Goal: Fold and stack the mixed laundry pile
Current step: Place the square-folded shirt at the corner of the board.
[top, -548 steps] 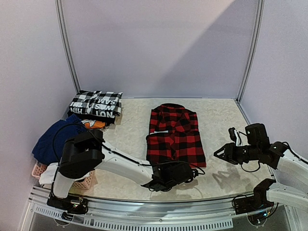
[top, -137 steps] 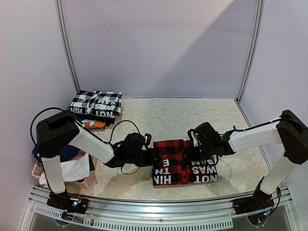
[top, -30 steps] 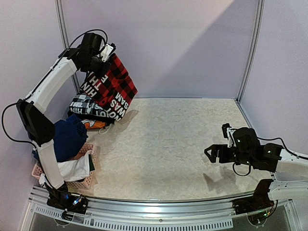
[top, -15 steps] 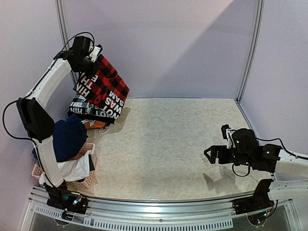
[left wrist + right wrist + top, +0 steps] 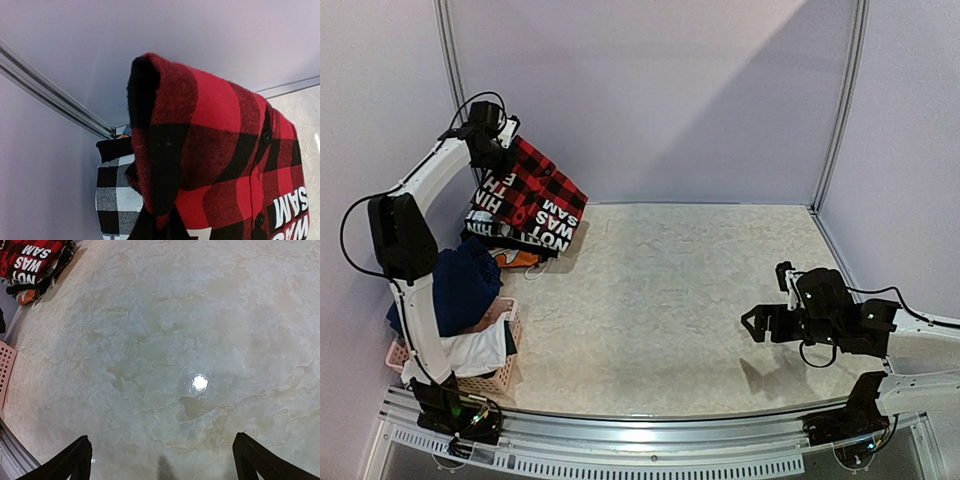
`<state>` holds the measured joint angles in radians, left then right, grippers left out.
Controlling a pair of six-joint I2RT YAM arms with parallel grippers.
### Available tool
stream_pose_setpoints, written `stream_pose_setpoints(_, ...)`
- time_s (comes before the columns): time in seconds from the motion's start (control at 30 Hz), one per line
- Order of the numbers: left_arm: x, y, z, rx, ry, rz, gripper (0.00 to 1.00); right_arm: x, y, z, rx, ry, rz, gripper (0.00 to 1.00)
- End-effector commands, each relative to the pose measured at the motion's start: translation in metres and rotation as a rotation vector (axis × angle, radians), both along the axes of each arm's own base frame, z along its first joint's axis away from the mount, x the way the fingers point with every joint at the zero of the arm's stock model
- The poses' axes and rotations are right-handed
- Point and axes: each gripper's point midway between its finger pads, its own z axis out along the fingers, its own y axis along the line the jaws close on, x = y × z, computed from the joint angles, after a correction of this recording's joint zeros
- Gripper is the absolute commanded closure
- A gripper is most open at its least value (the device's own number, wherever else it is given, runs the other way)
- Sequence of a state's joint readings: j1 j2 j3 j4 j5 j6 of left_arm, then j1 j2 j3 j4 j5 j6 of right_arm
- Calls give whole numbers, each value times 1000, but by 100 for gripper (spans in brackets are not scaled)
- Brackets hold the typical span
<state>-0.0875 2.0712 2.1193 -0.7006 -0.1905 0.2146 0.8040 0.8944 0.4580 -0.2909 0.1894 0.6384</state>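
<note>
1 folded shirt up in the air, upper left of the frame!
Left jaws are clenched on the top edge of the red-and-black plaid shirt (image 5: pixel 535 192), white lettering showing, and it hangs tilted right over the black-and-white checked piece (image 5: pixel 114 199) in the far-left corner of the bench (image 5: pixel 670 300). At lower left, a navy piece (image 5: pixel 460 285) and a white piece (image 5: pixel 475 355) sit heaped in the pink basket (image 5: pixel 505 376). Right jaws are spread wide, gripping nothing, hovering over the bench at lower right.
</note>
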Motion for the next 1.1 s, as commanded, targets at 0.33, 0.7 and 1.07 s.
stream_pose_setpoints(0.33, 30, 53, -14, -141, -103, 80, 100, -1, 1, -5, -4, 8, 4, 1)
stream_pose_setpoints(0.7, 33, 81, -55, -196, -53, 175, 100, -1, 0, -8, -10, 15, 2, 1)
stream_pose_setpoints(1.07, 26, 113, -70, -198, -46, 283, 100, -1, 0, -10, -15, 20, 2, 1)
